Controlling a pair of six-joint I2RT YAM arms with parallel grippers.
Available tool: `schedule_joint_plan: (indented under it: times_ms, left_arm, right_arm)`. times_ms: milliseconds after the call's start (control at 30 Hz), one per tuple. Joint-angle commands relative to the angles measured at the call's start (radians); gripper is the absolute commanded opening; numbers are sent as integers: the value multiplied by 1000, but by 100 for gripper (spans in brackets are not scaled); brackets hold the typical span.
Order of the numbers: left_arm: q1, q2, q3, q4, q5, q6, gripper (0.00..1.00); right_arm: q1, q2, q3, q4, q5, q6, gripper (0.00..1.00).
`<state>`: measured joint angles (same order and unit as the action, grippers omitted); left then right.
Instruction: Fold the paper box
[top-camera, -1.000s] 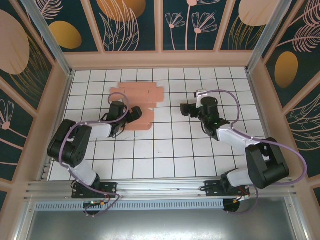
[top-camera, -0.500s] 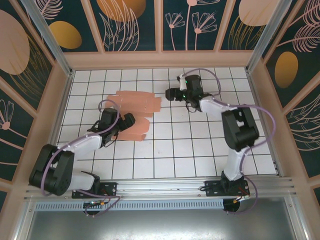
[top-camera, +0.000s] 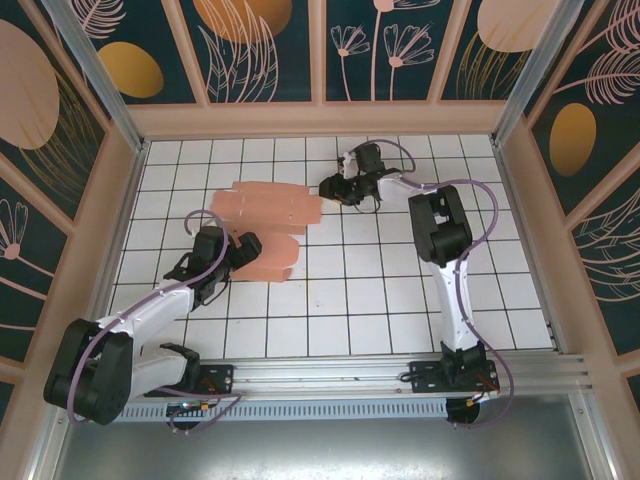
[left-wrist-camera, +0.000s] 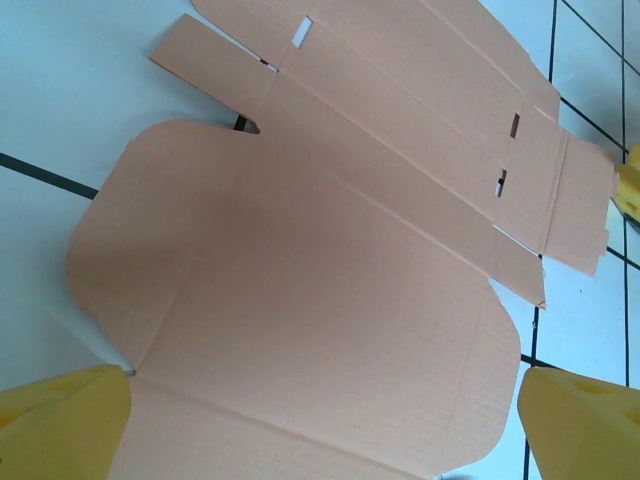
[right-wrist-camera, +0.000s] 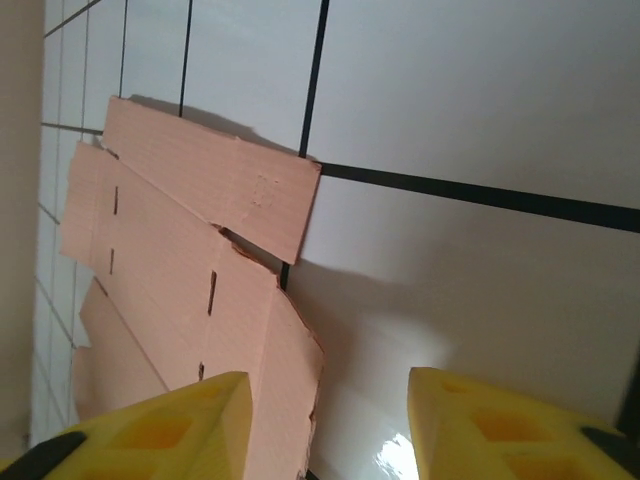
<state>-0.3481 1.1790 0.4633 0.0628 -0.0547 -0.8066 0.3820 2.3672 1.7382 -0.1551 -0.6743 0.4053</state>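
From the overhead view I see the paper box (top-camera: 265, 215) lying as a flat, unfolded salmon-pink sheet on the white gridded table (top-camera: 400, 290), left of centre and toward the upper part of the tiled area. Its long slotted strip runs across the top, and two rounded flaps hang toward the bottom of the frame.

The left gripper (top-camera: 248, 250) sits at the lower left edge of the sheet, its arm stretched up from the lower left corner of the frame. On the left wrist camera the sheet (left-wrist-camera: 320, 300) covers most of the picture, with fold lines, small slots and tabs plainly visible. The left gripper (left-wrist-camera: 320, 435) has its jaws spread wide. One of the yellow fingers (left-wrist-camera: 60, 425) sits in the lower left corner and the other in the lower right, with the near rounded flap spanning the gap between them. I cannot tell whether either finger touches the card.

The right gripper (top-camera: 328, 189) is at the upper right end of the sheet, just beside its right-hand edge, with its arm reaching up the middle right of the frame. On the right wrist camera the end of the sheet (right-wrist-camera: 190, 280) runs down the left half of the picture, one tab jutting toward the centre. The right gripper (right-wrist-camera: 325, 410) has its jaws apart, with the card's edge and glossy tile between them. The left-hand finger in that frame overlaps the card, and the other finger (right-wrist-camera: 500, 430) stands over the tile, clear of it. The card's edge there looks slightly lifted, casting a shadow on the table.
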Motion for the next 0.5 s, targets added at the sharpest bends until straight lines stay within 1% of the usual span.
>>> schedule_joint_plan:
  times_ms: [0, 100, 133, 200, 233, 333, 467]
  left_arm:
    - [0, 1, -9, -6, -8, -13, 99]
    - [0, 5, -8, 0, -4, -16, 99]
    - [0, 7, -8, 0, -2, -17, 99]
    - [0, 8, -8, 2, 0, -17, 99]
    - [0, 10, -9, 4, 1, -19, 99]
    - [0, 8, -8, 9, 7, -18, 99]
    - [0, -4, -6, 27, 18, -3, 99]
  right_arm:
    - [0, 39, 60, -8, -95, 67, 38]
    - [2, 58, 73, 5, -102, 91, 30]
    - [2, 60, 76, 9, -103, 97, 24]
    - [1, 56, 69, 23, -104, 110, 7]
    - [0, 49, 60, 33, -103, 113, 0]
    - [-4, -3, -12, 96, -69, 123, 0]
    - [-19, -125, -201, 251, 19, 191, 0]
